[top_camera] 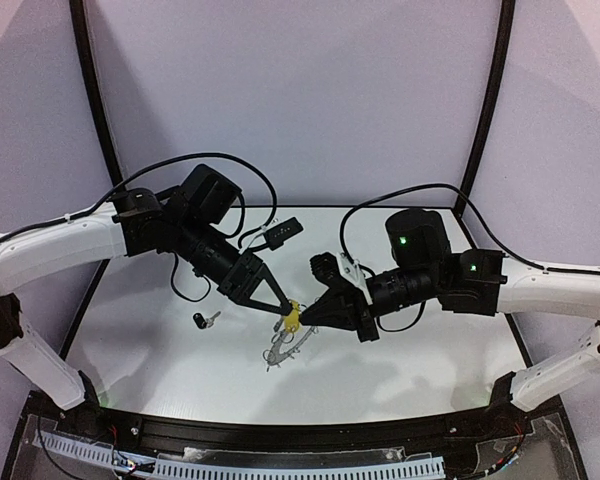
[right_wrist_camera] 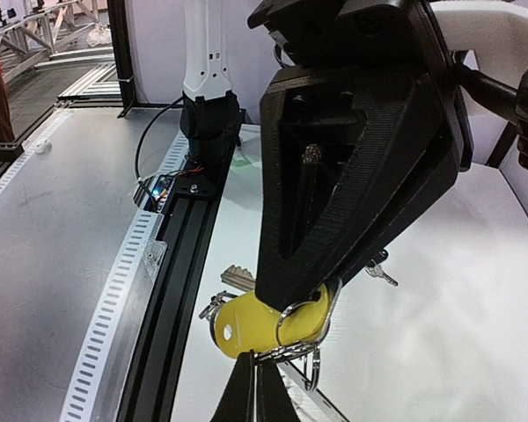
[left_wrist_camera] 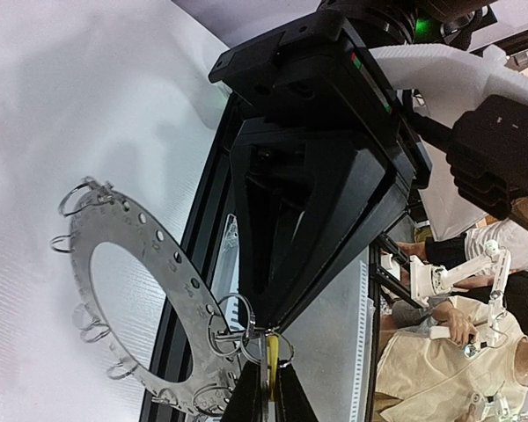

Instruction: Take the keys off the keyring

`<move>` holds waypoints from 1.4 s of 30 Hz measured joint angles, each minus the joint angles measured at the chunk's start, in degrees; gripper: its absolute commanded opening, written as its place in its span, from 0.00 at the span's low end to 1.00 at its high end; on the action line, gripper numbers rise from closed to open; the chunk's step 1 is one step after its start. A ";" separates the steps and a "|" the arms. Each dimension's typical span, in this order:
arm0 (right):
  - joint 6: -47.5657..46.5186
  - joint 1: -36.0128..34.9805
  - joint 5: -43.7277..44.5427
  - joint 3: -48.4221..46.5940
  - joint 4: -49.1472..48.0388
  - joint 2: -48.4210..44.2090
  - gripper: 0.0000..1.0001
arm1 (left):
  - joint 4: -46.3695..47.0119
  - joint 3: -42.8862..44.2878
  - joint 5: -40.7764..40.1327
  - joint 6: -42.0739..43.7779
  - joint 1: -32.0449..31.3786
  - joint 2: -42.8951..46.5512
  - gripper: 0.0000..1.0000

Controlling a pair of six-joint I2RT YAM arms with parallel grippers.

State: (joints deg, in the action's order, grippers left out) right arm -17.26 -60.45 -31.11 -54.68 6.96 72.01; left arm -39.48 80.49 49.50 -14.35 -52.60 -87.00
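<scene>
The keyring [top_camera: 283, 347], a flat grey hoop fringed with wire loops, hangs tilted just above the table between both grippers; it also shows in the left wrist view [left_wrist_camera: 128, 230]. My left gripper [top_camera: 283, 311] is shut on the yellow key [top_camera: 292, 319], seen edge-on in the left wrist view [left_wrist_camera: 273, 355] and flat in the right wrist view [right_wrist_camera: 251, 322]. My right gripper [top_camera: 303, 320] is shut on a wire loop [right_wrist_camera: 296, 350] that runs through the yellow key. The two grippers meet tip to tip. The black-headed key [top_camera: 205, 320] lies loose on the table to the left.
The white table [top_camera: 410, 350] has a black rail [right_wrist_camera: 172, 290] along its near edge. A small black block [top_camera: 280, 233] with a cable is the camera on my left wrist. Both arms meet over the table's middle.
</scene>
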 measured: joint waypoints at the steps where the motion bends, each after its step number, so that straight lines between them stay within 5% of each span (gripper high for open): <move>1: 0.07 -0.02 0.07 0.00 -0.04 0.00 0.00 | 0.00 0.00 -0.02 0.00 0.00 0.02 0.01; 16: -0.76 0.28 1.29 0.70 3.85 -3.43 0.00 | -2.34 0.04 -13.27 3.45 -2.14 0.22 0.01; 25: 1.01 0.28 4.00 3.72 -1.11 -3.65 0.00 | -2.64 0.72 -13.16 3.76 -1.51 -1.64 0.01; 30: 2.54 0.31 6.40 4.46 -2.29 -3.15 0.00 | -7.04 5.68 -14.40 4.74 -1.14 -6.12 0.18; 32: 2.58 0.26 6.21 4.33 -3.61 -2.75 0.00 | -8.33 6.75 -16.11 5.29 -1.14 -7.65 0.47; 34: 2.56 0.11 5.86 3.43 -6.01 -2.64 0.00 | -9.53 6.71 -17.66 5.92 -1.05 -8.92 0.60; 42: 2.34 -0.02 6.56 1.75 -9.20 -4.09 0.00 | -10.62 4.15 -21.79 7.02 -0.74 -3.28 0.80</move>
State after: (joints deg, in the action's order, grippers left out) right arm -14.92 -60.47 -24.56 -52.93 -2.24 67.92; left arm -50.11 84.64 27.70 -7.33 -53.34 -90.28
